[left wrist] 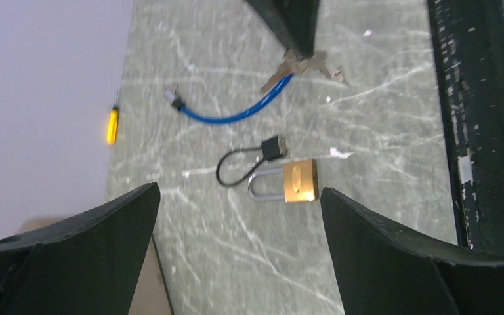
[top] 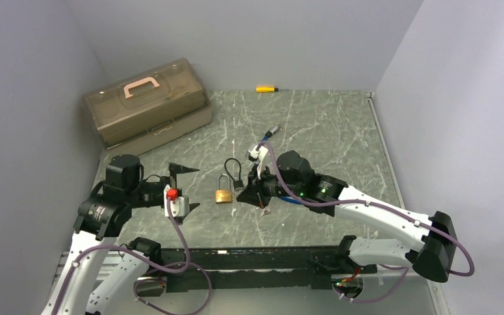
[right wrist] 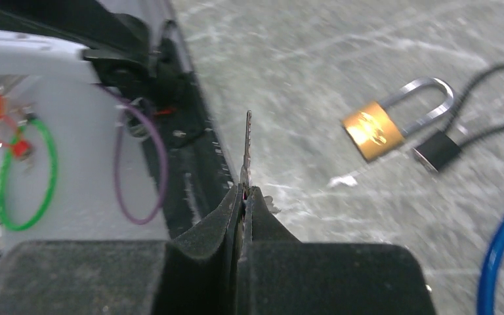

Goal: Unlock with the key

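Right gripper (right wrist: 243, 193) is clamped shut on the key (right wrist: 247, 147), whose blade points up-frame. The padlock (top: 223, 195) is laid flat at the top view's centre, between the grippers. Left gripper (top: 185, 188) is spread wide, empty.

Left fingers (left wrist: 92, 243) apart, right fingers (right wrist: 203, 239) together

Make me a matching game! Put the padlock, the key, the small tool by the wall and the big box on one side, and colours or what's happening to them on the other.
Things:
1 padlock
2 key
3 small tool
4 box

Descriptions:
A yellow
B pinched in the right gripper
C see-through brown, pink handle
D gold with a silver loop, lying flat

Pairs: 1-D, 2-B, 3-A, 4-C
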